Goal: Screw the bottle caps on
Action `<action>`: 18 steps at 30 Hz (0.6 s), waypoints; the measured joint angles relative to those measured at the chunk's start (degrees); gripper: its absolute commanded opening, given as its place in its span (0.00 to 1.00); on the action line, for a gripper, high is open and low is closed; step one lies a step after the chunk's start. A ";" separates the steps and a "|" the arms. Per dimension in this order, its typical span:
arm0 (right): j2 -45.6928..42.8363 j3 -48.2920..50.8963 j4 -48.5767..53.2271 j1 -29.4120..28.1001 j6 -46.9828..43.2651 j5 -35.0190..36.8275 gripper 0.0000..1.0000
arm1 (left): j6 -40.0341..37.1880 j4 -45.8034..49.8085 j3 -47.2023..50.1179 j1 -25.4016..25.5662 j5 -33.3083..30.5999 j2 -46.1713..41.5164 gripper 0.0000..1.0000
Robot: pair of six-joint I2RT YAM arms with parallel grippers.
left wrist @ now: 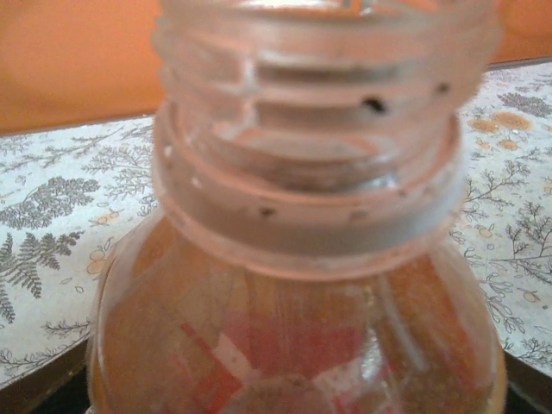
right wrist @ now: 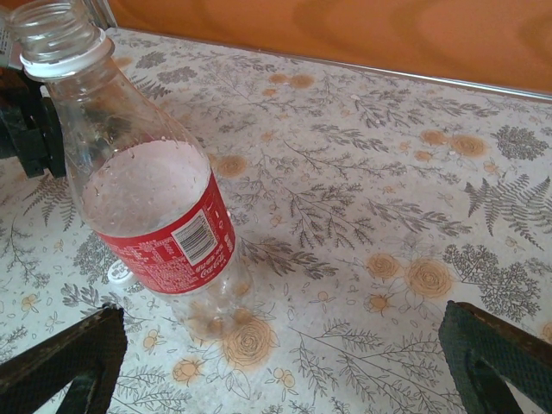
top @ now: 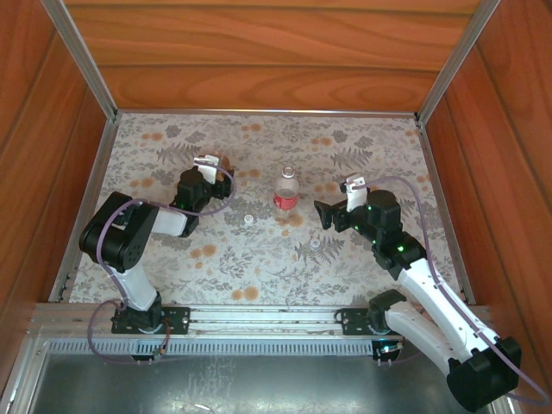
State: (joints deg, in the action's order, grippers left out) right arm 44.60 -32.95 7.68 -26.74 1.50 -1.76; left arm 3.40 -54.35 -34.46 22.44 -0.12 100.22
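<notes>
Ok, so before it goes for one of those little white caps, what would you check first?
1. Clear bottle standing upright: ok.
2. Its neck open, threads bare: ok.
3. Amber bottle neck open, threads bare: ok.
4. Caps lying loose on the table: ok.
5. Right hand open and empty: ok.
6. Left hand firmly holding the amber bottle: cannot tell.
</notes>
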 measured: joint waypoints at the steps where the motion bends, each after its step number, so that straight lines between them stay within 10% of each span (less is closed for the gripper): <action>1: 0.00 -0.02 0.02 0.00 0.17 0.00 1.00 | 0.02 -0.07 0.02 0.00 0.07 0.00 0.73; 18: 0.50 0.33 0.00 0.00 1.70 0.04 1.00 | -1.55 -0.09 6.73 0.92 3.43 -8.63 0.68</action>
State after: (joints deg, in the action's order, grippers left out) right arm 45.10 -32.62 7.68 -26.74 3.20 -1.72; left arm 1.85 -54.43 -27.73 23.35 3.31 91.59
